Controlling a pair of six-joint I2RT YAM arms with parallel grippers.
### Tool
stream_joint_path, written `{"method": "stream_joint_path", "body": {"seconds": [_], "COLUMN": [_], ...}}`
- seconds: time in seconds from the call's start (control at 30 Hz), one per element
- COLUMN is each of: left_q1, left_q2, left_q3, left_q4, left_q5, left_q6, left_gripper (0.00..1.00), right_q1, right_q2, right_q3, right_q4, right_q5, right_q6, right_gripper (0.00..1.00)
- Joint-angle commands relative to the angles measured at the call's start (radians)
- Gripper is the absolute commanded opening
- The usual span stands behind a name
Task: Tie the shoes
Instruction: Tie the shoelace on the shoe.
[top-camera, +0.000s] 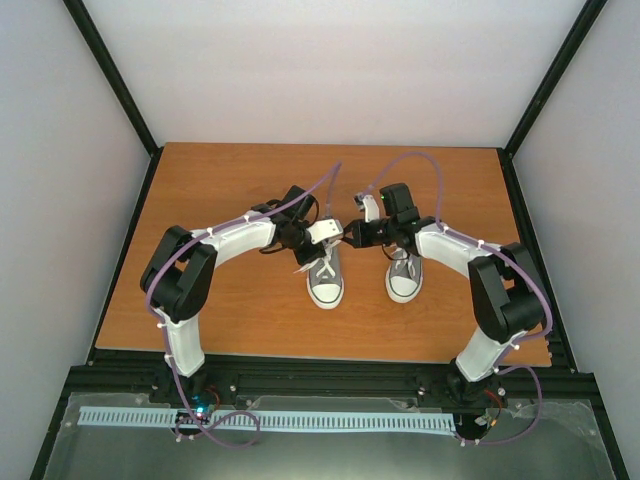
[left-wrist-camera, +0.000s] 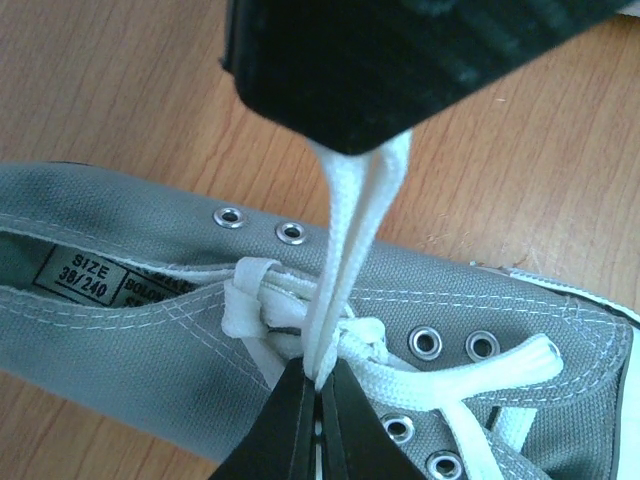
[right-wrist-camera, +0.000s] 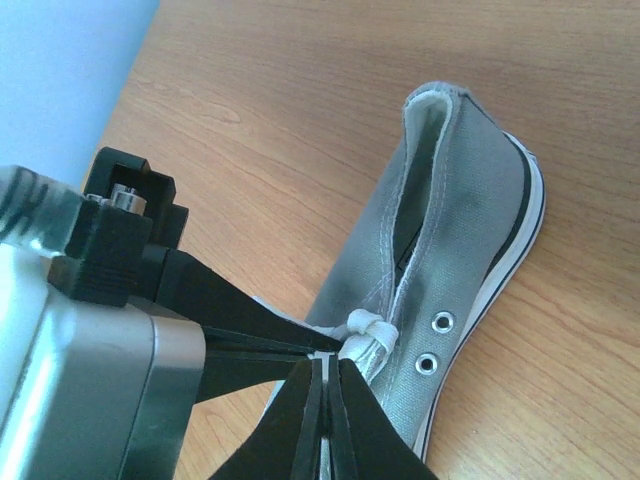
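Two grey sneakers with white toe caps lie side by side mid-table, the left shoe (top-camera: 326, 283) and the right shoe (top-camera: 404, 277). Both grippers meet over the left shoe's upper eyelets. My left gripper (left-wrist-camera: 320, 382) is shut on a doubled white lace (left-wrist-camera: 345, 230), which runs taut up to the black right gripper body (left-wrist-camera: 400, 60). A knotted lace bundle (left-wrist-camera: 262, 298) sits at the tongue. In the right wrist view my right gripper (right-wrist-camera: 325, 372) is shut on the lace next to the knot (right-wrist-camera: 368, 328), with the left gripper's fingers (right-wrist-camera: 250, 325) touching from the left.
The shoes lie on an orange wooden table (top-camera: 220, 190) enclosed by white walls and black frame posts. The right shoe is close beside the right arm (top-camera: 450, 245). A black rail (top-camera: 320, 380) runs along the near edge.
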Motion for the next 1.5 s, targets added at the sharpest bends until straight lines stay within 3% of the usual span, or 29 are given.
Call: {"method": "stream_joint_path", "body": {"seconds": [0.0,0.5,0.93,1.1,1.17,1.33,1.47], "left_q1": [0.000,0.000,0.000,0.001,0.011,0.091,0.160], "left_q2": [0.019,0.036,0.041,-0.002,-0.018,-0.043,-0.030], "left_q3": [-0.014,-0.022,-0.003,0.095,0.149,0.218,0.173], "left_q4": [-0.048,-0.049,-0.077,-0.197,-0.263,-0.417,-0.455], "left_q5": [-0.006,-0.016,0.009,0.049,0.059,0.097,0.052], "left_q6": [0.033,0.046,0.060,0.107,0.144,0.277,0.390], "left_gripper": [0.01,0.01,0.01,0.48,0.59,0.67,0.65], "right_q1": [-0.018,-0.039,-0.037,-0.037,-0.037,-0.036,-0.037], "right_q2": [-0.050,-0.101,-0.045,-0.009,0.008,0.015,-0.017], "right_q3": [0.003,-0.040,-0.095,-0.077,-0.060,-0.035,-0.022], "right_q4": [0.012,-0.014,0.047,0.065,0.059,0.022,-0.031], "right_q5": [0.013,0.021,0.002,-0.025,-0.045,-0.031,0.032], "right_q6": [-0.007,-0.011,0.015,0.016,0.011,-0.011,-0.043], "right_gripper": [0.03,0.03,0.03,0.03,0.04,0.19,0.31]}}
